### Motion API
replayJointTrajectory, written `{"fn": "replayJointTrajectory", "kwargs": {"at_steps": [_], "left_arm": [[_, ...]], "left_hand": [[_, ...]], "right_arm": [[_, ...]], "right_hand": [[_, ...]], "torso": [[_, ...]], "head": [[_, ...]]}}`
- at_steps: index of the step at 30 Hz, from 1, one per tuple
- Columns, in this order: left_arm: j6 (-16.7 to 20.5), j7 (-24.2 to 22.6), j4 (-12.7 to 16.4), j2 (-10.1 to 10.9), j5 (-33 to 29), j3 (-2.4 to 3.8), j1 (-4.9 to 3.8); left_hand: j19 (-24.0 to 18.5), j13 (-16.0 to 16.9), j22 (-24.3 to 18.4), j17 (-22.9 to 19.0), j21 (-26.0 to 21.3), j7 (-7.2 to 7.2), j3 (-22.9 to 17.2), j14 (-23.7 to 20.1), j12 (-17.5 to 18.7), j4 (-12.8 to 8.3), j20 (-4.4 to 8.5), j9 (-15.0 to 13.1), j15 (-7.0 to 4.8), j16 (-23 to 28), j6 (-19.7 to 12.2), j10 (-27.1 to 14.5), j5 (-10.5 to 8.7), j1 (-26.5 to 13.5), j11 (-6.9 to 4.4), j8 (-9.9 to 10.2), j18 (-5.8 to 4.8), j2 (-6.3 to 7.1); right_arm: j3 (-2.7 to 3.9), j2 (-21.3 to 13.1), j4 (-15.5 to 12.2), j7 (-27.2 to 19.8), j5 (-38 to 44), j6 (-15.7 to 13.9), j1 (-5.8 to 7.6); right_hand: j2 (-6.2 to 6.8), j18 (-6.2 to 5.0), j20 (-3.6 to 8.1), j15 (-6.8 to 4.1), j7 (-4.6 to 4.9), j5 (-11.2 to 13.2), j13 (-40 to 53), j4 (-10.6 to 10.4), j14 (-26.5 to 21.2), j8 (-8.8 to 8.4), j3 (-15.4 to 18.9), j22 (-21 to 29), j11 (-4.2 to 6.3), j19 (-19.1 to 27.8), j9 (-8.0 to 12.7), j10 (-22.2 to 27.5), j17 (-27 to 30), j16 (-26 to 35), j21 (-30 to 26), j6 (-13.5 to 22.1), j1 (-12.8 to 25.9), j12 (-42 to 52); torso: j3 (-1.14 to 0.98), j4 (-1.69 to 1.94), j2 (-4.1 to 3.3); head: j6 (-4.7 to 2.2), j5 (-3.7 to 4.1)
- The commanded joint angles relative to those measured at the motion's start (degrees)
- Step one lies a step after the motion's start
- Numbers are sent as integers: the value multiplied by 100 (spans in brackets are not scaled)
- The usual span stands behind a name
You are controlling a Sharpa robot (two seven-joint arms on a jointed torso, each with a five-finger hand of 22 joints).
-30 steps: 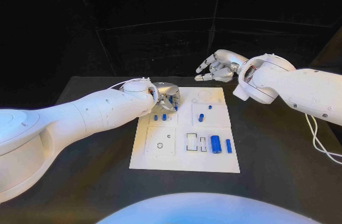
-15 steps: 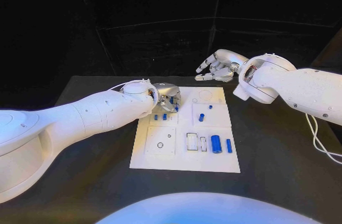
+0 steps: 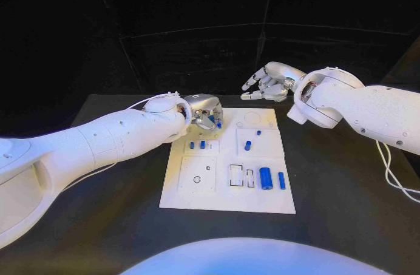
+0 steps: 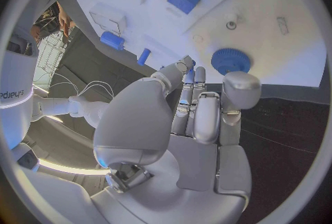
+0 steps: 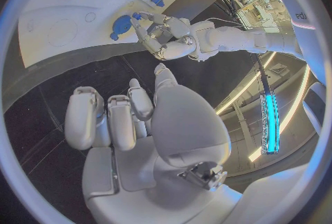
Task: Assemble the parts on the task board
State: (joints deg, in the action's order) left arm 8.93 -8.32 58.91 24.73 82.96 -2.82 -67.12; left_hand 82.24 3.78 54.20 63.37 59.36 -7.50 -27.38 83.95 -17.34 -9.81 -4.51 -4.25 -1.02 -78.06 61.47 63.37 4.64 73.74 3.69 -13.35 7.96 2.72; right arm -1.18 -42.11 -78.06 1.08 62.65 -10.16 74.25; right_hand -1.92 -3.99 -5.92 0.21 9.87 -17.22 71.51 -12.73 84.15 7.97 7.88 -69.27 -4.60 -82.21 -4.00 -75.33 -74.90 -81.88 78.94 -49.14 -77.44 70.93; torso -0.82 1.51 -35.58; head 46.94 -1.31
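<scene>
Left robot hand (image 3: 206,113): over the far-left corner of the task board; fingers curled together, a small blue piece showing at the fingertips in the head view. The left wrist view shows those fingers (image 4: 188,83) drawn in side by side, their tips at a blue spot; whether it is pinched cannot be told.
Blue gear (image 4: 230,61): a round toothed disc lying on the board just beside the left fingertips, plain in the left wrist view; the right wrist view shows it (image 5: 122,25) next to that hand as well.
Task board (image 3: 206,197): white plate in the middle of the black tabletop (image 3: 114,226), long side running near to far.
Board, left column: two small blue parts (image 3: 197,144) side by side just near of the left hand; nearer still, a square recess (image 3: 198,173) with a small ring mark.
Board, middle: one upright blue peg (image 3: 247,144); near of it a rectangular slot (image 3: 236,174), outlined dark.
Board, right column: a tiny blue stud (image 3: 258,131) far; a thick blue cylinder (image 3: 265,177) and a slim blue bar (image 3: 281,179) lying parallel, near the right edge.
Right robot hand (image 3: 267,84): beyond the board's far edge, raised off the tabletop, fingers loosely bent and apart, holding nothing.
Open room: bare dark tabletop on both sides of the board and along its near edge.
</scene>
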Motion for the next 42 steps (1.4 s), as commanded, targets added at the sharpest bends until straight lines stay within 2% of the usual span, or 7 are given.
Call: {"fn": "replayJointTrajectory", "kwargs": {"at_steps": [1, 5, 7, 16, 23, 35, 42], "left_arm": [[198, -79, 117, 89, -102, 130, -13], [177, -53, 220, 209, -113, 257, -16], [121, -29, 272, 291, -128, 296, -24], [-87, 0, 420, 612, -157, 336, -34], [-201, 14, 386, 717, -161, 260, -7], [-364, 37, 258, 741, -162, 119, 120], [-410, 48, 212, 734, -162, 83, 139]], "left_hand": [[20, -7, 4, -8, 29, -28, -38, 144, 30, 8, 14, 9, -10, -38, 22, 16, -37, -45, 22, 19, -93, 1], [19, -7, -2, -18, 23, -29, -40, 142, 33, 8, 14, 9, -9, -34, 22, 17, -38, -47, 22, 21, -92, 2], [19, -6, 2, -26, 26, -30, -41, 141, 36, 7, 13, 9, -9, -32, 23, 19, -38, -50, 23, 22, -92, 4], [19, -3, 15, -44, 36, -28, -42, 138, 48, 5, 10, 9, -6, -27, 35, 38, -42, -69, 24, 26, -95, 19], [19, -1, 23, -52, 42, -25, -43, 137, 56, 5, 9, 8, -6, -26, 46, 51, -43, -81, 22, 28, -96, 25], [17, 0, 23, -69, 41, -22, -42, 134, 63, 5, 9, 8, -6, -20, 54, 62, -44, -93, 20, 30, -95, 31], [17, 0, 27, -71, 44, -21, -43, 133, 66, 5, 9, 8, -7, -20, 56, 65, -44, -95, 19, 31, -96, 32]], "right_arm": [[3, 11, 18, -53, 8, 41, 11], [3, 9, 29, -52, 8, 47, 11], [3, 5, 32, -48, 8, 51, 11], [3, -13, 31, -40, 8, 50, 11], [3, -19, 30, -44, 8, 49, 11], [3, -37, 17, -43, 8, 50, 11], [3, -38, 15, -43, 8, 51, 11]], "right_hand": [[0, -15, 18, -34, -12, -21, 7, 1, 317, 28, 42, 7, -2, 36, 4, 31, -307, 18, -34, 40, -43, 8], [0, -15, 18, -34, -12, -21, 7, 1, 317, 28, 42, 7, -2, 36, 4, 31, -307, 18, -34, 40, -43, 8], [0, -15, 18, -34, -12, -21, 7, 1, 317, 28, 42, 7, -2, 36, 4, 31, -307, 18, -34, 40, -43, 8], [0, -15, 18, -34, -12, -21, 7, 1, 317, 28, 42, 7, -2, 36, 4, 31, -307, 18, -34, 40, -43, 8], [0, -15, 18, -34, -12, -21, 7, 1, 317, 28, 42, 7, -2, 36, 4, 31, -307, 18, -34, 40, -43, 8], [0, -15, 18, -34, -12, -21, 7, 1, 317, 28, 42, 7, -2, 36, 4, 31, -307, 18, -34, 40, -43, 8], [0, -15, 18, -34, -12, -21, 7, 1, 317, 28, 42, 7, -2, 36, 4, 31, -307, 18, -34, 40, -43, 8]], "torso": [[-1, 6, 4], [-2, 9, 0], [-2, 6, 0], [-9, 0, -5], [0, -8, -6], [-2, -16, -9], [-4, -13, -7]], "head": [[-8, -15], [-24, -23], [-23, -31], [-20, -55], [-16, -79], [-1, -84], [8, -86]]}}
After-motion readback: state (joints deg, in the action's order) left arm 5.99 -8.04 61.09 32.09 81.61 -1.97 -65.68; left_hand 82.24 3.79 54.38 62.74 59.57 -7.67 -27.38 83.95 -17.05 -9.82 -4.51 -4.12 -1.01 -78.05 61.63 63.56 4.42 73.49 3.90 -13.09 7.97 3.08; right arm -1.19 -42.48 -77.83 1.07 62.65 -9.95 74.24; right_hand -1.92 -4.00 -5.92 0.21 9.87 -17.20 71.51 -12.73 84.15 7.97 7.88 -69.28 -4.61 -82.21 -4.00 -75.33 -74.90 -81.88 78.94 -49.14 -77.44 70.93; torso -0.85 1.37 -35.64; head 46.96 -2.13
